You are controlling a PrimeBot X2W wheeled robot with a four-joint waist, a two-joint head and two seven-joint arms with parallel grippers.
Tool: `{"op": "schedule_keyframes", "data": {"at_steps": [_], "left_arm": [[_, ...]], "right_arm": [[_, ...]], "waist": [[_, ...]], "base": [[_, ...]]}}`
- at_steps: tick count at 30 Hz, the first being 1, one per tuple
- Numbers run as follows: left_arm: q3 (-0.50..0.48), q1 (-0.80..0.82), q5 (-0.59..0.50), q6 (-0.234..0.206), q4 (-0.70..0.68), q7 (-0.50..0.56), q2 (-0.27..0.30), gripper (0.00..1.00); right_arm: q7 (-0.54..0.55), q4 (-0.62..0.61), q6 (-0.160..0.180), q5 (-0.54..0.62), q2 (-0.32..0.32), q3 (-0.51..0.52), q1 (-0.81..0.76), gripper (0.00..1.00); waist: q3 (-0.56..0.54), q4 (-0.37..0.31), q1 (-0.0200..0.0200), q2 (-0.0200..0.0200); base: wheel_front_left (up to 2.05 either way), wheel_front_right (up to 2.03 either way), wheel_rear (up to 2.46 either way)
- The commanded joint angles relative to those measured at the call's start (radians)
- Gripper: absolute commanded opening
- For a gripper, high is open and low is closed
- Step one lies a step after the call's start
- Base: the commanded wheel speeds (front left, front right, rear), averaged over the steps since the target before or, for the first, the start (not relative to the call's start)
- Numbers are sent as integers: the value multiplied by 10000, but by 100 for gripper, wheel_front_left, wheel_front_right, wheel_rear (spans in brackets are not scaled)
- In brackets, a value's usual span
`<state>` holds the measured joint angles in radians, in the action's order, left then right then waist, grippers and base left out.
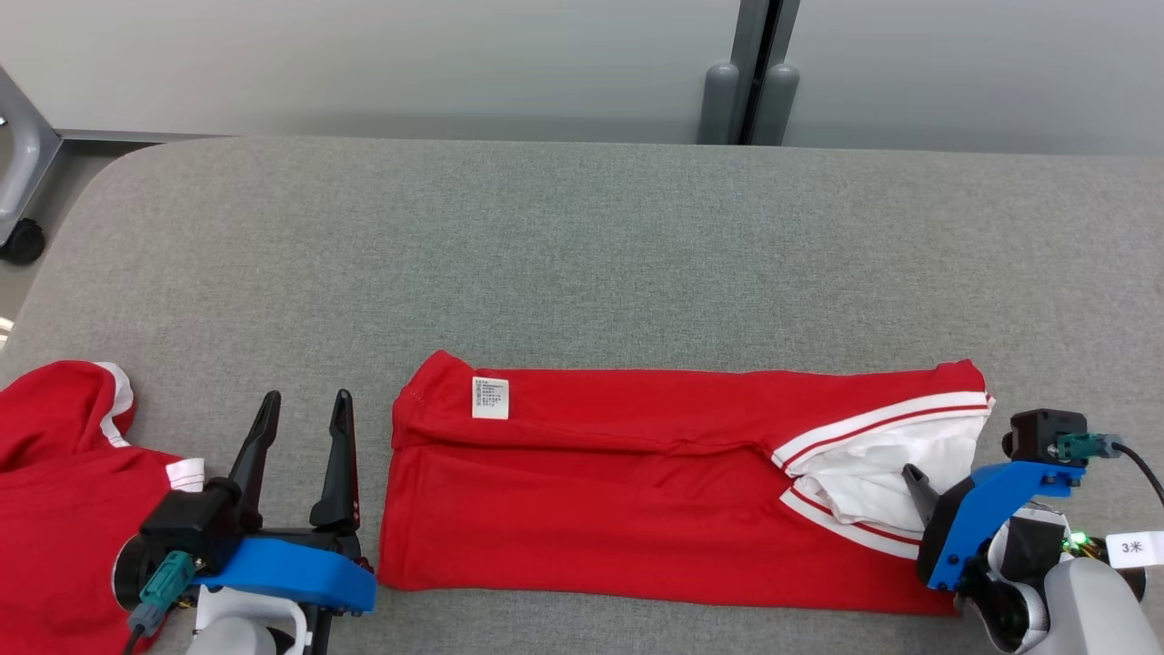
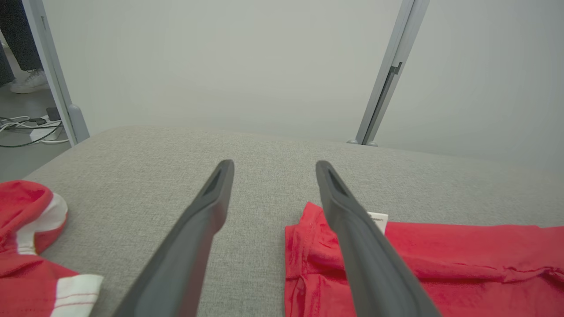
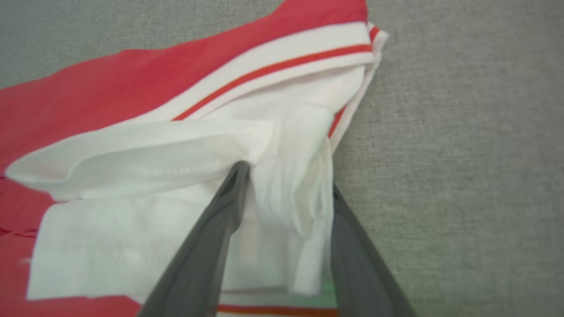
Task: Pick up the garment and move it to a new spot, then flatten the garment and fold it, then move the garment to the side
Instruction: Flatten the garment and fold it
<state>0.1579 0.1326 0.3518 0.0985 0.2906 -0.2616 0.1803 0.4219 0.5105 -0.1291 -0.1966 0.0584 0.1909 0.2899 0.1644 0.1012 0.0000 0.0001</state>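
- At far left, low in head view, a 2nd red garment (image 1: 64, 491) w/ white trim lies bunched at the table's near edge, apart from the work; prob. parked out of the way.
- Left gripper (image 1: 307, 398) hovers just beside the folded piece's left end. Jaws wide, holding nothing, fingers pointing away from the robot. Looks placed to take that end when needed.
- Centre: red garment (image 1: 618, 491) lies on the near part of the table, folded into a long band running L–R, care label (image 1: 490, 398) up near its far-left corner. I judge the lengthwise fold done; cross fold & move aside not yet.
- Right end: striped rib trim (image 1: 873, 428) & white cloth (image 3: 154, 149) spill out of the band.
- Right gripper (image 3: 288, 176) is tipped down onto that end, jaws wide, astride a raised ridge of the white cloth. No firm pinch visible. Likely aim: grab this end to pull the band rightward.
- Surface: grey woven table top (image 1: 582, 246), rounded corner at the far left; prob. grips fabric a bit.
- Room, L–R: cables (image 2: 26, 127) on the floor, caster (image 1: 23, 241), pale wall panels (image 1: 364, 64), grey post (image 1: 750, 91) behind the table.
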Motion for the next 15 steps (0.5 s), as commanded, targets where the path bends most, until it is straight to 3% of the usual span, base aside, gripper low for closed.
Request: {"op": "schedule_keyframes", "data": {"at_steps": [1,8,15], "left_arm": [[-65,116,-52,37,9,-43,-24,100],[-193,-2,-101,68,2,-43,-25,100],[-303,-127,-171,89,-61,-44,-67,100]], "right_arm": [[-2,214,-27,-49,-137,-160,-78,0],[-433,-381,-15,200,-55,325,-57,0],[-98,-2044,-15,1117,252,1662,-551,0]], "waist": [[-4,-23,0,-1],[-84,-126,0,-1],[-159,-236,0,-1]], "base": [[0,0,0],[0,0,0],[0,0,0]]}}
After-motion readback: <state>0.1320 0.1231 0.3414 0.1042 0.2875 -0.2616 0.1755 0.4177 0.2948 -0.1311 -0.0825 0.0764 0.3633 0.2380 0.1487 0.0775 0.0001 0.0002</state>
